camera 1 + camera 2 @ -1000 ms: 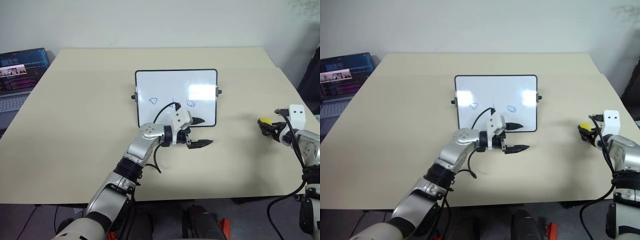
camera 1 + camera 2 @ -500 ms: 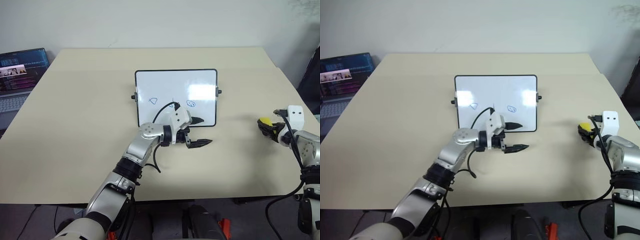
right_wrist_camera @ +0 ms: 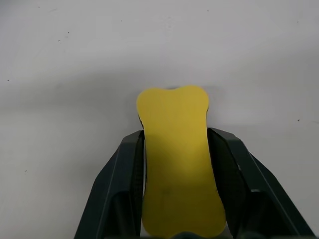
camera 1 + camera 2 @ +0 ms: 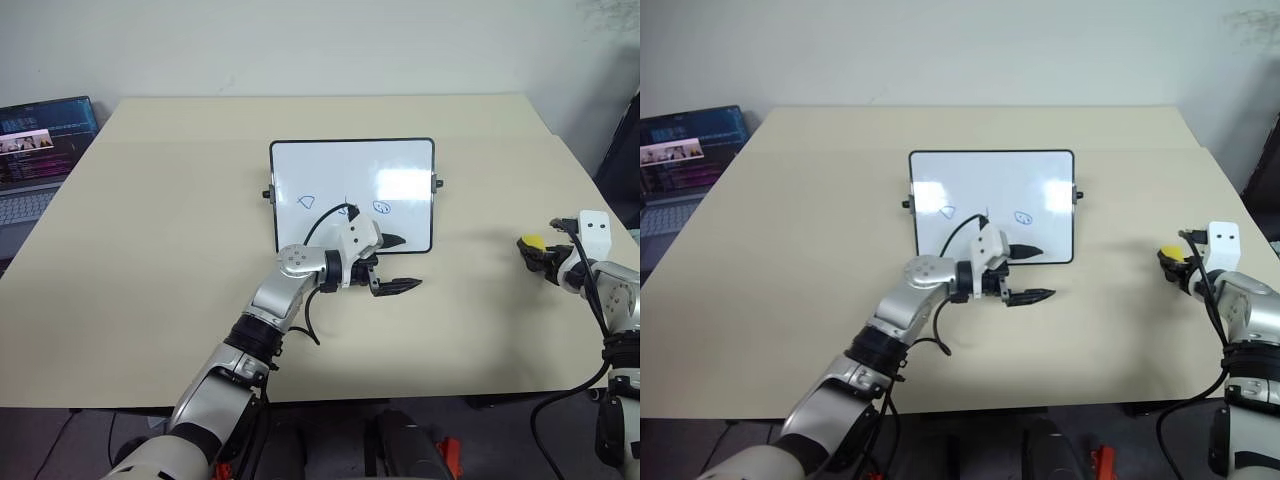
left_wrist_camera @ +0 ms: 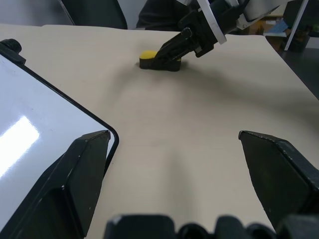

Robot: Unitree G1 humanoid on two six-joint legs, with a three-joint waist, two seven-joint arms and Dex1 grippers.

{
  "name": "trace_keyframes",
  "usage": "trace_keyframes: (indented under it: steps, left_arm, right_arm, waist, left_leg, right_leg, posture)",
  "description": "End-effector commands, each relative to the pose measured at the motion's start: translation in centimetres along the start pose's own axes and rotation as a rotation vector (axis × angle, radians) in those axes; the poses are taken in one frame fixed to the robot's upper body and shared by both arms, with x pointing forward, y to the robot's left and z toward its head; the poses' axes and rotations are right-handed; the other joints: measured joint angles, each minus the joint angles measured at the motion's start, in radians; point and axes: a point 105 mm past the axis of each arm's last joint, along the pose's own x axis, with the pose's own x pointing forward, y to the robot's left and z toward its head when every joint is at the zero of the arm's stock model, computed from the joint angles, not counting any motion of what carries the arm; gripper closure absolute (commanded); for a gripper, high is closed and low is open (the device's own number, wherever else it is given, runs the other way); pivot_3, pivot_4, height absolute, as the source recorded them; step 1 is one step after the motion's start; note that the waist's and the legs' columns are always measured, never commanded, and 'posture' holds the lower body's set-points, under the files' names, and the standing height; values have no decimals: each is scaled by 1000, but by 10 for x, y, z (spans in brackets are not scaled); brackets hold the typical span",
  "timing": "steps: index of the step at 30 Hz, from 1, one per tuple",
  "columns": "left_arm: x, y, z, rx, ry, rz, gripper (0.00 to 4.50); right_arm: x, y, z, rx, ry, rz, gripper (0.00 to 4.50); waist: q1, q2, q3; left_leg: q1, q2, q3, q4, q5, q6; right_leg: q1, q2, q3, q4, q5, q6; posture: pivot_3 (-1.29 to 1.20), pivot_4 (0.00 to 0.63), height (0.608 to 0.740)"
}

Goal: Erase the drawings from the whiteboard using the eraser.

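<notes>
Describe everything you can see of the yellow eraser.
The eraser is a small bright yellow block with a waisted, bone-like top outline and a dark base. It lies flat on the beige table, far to the right of the whiteboard and apart from it. The right gripper has a black finger pressed against each long side of it, clamping it, and it looks to rest on the table, not yet lifted.

Silver-grey metal arm links with black joint bands and rounded elbow caps. White boxy wrist housings behind each gripper. Left gripper (image 4: pixel 398 264): two black, tapered, pointed fingers, broad and blocky in the wrist view. Right gripper (image 4: pixel 535 252): the same black, with slim angled fingers (image 3: pixel 122 174). Loose black cables looping from each wrist back along the forearm.
</notes>
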Motion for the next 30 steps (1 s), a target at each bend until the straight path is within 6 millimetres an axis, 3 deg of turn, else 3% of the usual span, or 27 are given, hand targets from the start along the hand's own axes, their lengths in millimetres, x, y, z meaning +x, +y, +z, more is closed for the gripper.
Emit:
trace_keyframes:
  steps: [1,6,11,16,20,25,30]
  left_arm:
    - [0,3,15,43,-40,10,0]
    - [-2,5,14,44,-37,18,0]
    - [-34,27,14,55,-6,125,0]
    - [-84,48,18,76,46,251,0]
    - [-140,60,24,89,94,398,0]
    - [-163,59,22,89,130,482,0]
    - [-187,54,14,91,169,608,0]
  right_arm:
    - [-10,-1,25,-22,-80,4,2576]
    - [-14,3,35,-44,-99,12,2576]
    - [-40,35,78,-143,-207,84,2576]
    - [-58,92,97,-243,-251,247,2576]
    - [-66,146,111,-306,-303,415,2576]
    - [-63,177,118,-350,-337,496,2576]
    - [-49,245,123,-418,-433,628,2576]
  waist:
    - [0,0,0]
    - [0,0,0]
    - [-5,1,0]
    - [-5,1,0]
    - [-6,1,0]
    - [5,1,0]
    - [-7,1,0]
  left_leg:
    - [0,0,0,0,0,0]
    - [0,0,0,0,0,0]
    - [0,0,0,0,0,0]
    - [1,0,-1,0,0,0]
    - [0,0,-1,0,0,0]
    - [-1,0,-3,1,0,0]
    - [-1,1,-4,1,0,0]
  right_leg:
    - [0,0,0,0,0,0]
    - [0,0,0,0,0,0]
    - [0,0,0,1,0,0]
    - [0,0,0,2,0,0]
    - [0,0,-1,2,0,0]
    - [0,-1,-5,1,0,0]
    - [-1,-2,-6,2,0,0]
  posture:
    - [0,150,740]
    - [0,150,740]
    - [0,150,740]
    - [0,150,740]
    - [0,150,740]
    - [0,150,740]
    - [0,150,740]
